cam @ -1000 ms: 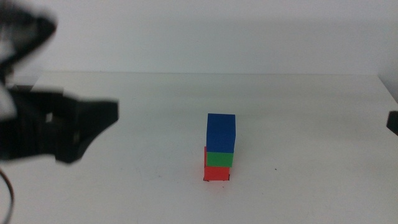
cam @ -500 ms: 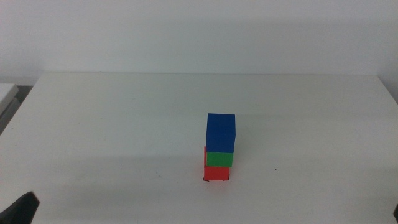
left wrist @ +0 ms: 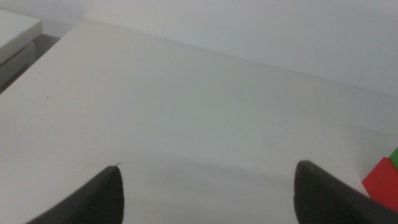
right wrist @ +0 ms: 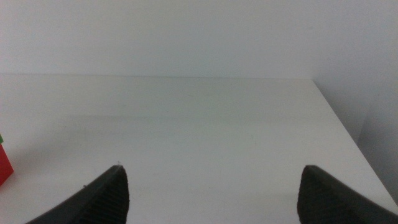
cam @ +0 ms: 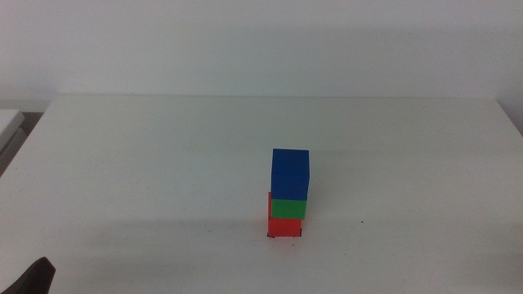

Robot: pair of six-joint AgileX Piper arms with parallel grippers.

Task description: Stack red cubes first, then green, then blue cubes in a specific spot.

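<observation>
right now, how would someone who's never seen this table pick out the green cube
Look at the white table: its only coloured thing is a short three-cube tower right of centre. The green cube is the tower's middle layer, resting on the red cube and under the blue cube, the only one sandwiched between two others.

My right gripper [right wrist: 211, 190] hung low over the white table [right wrist: 205, 124], jaws spread wide with only bare tabletop between them. Red cube [right wrist: 4, 163] sat at about 9 o'clock, cut off by the frame edge, with a sliver of green [right wrist: 1, 139] touching its top. A pale wall [right wrist: 186, 37] stood at 12 o'clock.
</observation>
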